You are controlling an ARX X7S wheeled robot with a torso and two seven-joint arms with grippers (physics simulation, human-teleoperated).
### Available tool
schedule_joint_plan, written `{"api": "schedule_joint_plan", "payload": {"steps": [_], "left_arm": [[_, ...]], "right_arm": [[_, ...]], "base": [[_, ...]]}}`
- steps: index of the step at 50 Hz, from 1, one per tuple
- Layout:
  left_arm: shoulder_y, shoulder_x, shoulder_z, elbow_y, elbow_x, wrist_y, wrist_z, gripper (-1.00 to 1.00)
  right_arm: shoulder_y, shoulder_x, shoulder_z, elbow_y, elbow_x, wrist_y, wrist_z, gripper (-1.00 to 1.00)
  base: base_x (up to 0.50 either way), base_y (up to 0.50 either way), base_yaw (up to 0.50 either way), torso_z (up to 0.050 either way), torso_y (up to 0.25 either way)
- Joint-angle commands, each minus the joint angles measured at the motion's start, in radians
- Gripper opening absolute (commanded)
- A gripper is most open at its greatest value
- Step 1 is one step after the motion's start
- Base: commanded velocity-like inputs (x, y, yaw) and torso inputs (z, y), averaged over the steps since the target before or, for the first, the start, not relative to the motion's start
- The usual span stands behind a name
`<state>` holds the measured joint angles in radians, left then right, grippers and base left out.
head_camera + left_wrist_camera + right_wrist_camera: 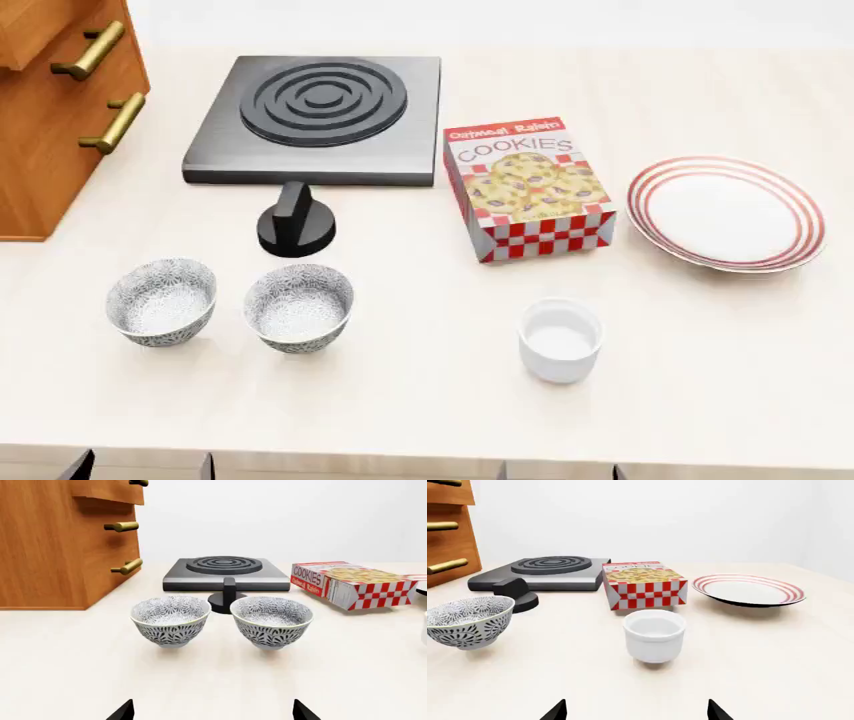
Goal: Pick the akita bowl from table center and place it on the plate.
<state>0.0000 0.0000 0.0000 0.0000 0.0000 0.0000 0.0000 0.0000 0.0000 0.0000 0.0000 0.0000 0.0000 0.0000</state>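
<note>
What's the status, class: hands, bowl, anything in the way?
Both hands open, empty, back at the table's near edge. Bowl untouched beside its twin; plate bare. Cup and cookie box sit between bowl and plate.

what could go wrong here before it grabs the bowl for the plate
1. Two look-alike speckled bowls sit close together: the akita bowl nearer the table center and its twin. The arm might grab the wrong one, or bump the twin.
2. The route to the plate passes the white cup and the cookie box; a low carry could clip either.
3. The plate lies far to the right, so the left gripper may struggle to reach it.
</note>
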Motion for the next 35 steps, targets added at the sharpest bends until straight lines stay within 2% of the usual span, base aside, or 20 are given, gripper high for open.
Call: {"api": "schedule_joint_plan", "payload": {"steps": [1,5,11,17,25,29,35], "left_arm": [[-0.009,-0.014,0.012,0.012,-0.026,-0.025,-0.021,1.0],[-0.019,-0.029,0.019,0.029,-0.061,-0.058,-0.041,1.0],[-0.024,-0.047,0.04,0.016,-0.071,-0.048,-0.051,1.0],[-0.043,-0.065,0.033,0.077,-0.122,-0.125,-0.05,1.0],[-0.089,-0.084,-0.024,0.301,-0.223,-0.339,-0.103,1.0],[-0.097,-0.125,0.018,0.322,-0.14,-0.261,-0.106,1.0],[-0.184,-0.117,-0.057,0.292,-0.213,-0.307,-0.137,1.0]], "right_arm": [[0.003,0.015,-0.013,-0.006,0.0,0.006,0.041,1.0],[0.032,0.027,-0.019,0.005,0.008,0.073,0.084,1.0],[0.026,0.043,-0.029,0.009,0.037,0.018,0.094,1.0],[0.033,0.058,-0.034,-0.032,0.041,0.021,0.119,1.0],[-0.063,0.085,0.08,-0.325,0.091,0.088,0.208,1.0],[-0.167,0.061,0.217,-0.474,0.168,-0.007,0.282,1.0],[-0.237,0.064,0.287,-0.52,0.216,-0.075,0.313,1.0]], "base": [[0.0,0.0,0.0,0.0,0.0],[0.0,0.0,0.0,0.0,0.0],[0.0,0.0,0.0,0.0,0.0],[0.0,0.0,0.0,0.0,0.0],[0.0,0.0,0.0,0.0,0.0],[0.0,0.0,0.0,0.0,0.0],[0.06,0.0,0.0,0.0,0.0]]}}
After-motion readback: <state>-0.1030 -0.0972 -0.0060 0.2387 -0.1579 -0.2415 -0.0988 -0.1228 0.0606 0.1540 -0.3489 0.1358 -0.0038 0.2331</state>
